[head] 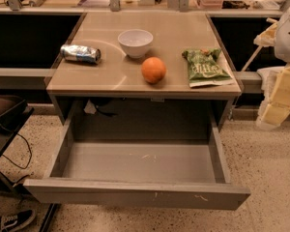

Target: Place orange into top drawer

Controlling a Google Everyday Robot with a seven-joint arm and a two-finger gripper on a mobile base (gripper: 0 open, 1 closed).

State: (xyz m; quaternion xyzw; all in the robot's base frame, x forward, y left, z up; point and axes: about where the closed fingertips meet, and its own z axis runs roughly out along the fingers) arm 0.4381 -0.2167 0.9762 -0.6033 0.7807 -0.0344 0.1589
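**Orange fruit (pixel 153 70) on bench top; wide grey top drawer (pixel 135 193) stands pulled out**

1. The round, plain orange fruit rests on the tan, flat-topped bench (pixel 111 79), near its front edge and right of centre. It lies outside the drawer.
2. The shallow grey drawer projects fully from under the bench top, interior exposed. Its flat front panel bears small pale scratches.
3. A round white bowl (pixel 135 42) stands just behind and left of the orange, apart from it.
4. A crushed silver can (pixel 80 53) lies on its side at the bench's left.
5. A green crinkled snack bag (pixel 203 66) lies flat at the right.
6. The cream-coloured claw (pixel 275 105) hangs at the right edge of view, beside the bench and well apart from the orange. It is apart.
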